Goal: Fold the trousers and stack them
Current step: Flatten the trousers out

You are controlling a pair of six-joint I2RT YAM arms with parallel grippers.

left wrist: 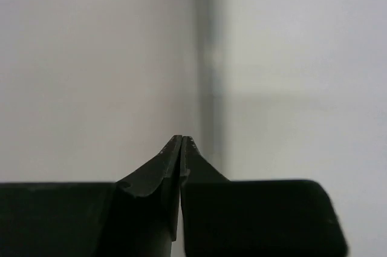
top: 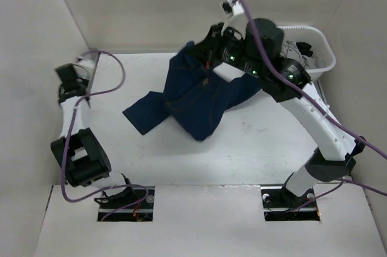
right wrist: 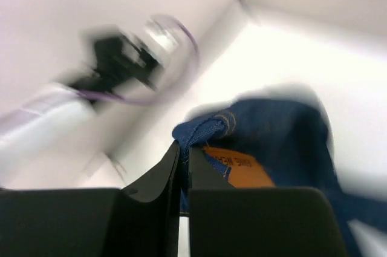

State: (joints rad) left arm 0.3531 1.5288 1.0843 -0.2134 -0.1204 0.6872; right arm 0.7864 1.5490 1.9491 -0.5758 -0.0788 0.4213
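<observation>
White table holds trousers, pinched in right claw.

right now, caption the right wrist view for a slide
Right gripper shut on an edge of the dark navy-blue denim jeans, orange patch showing.

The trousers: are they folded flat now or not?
Not folded. The trousers hang crumpled from the shut right tool, which pinches their waistband; the lower part lies on the table.

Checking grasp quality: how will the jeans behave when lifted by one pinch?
Likely floppy: the trousers hang in folds from the right gripper. Probably heavyish denim, so the legs may drag on the table. The thin edge pinch could slip.
</observation>
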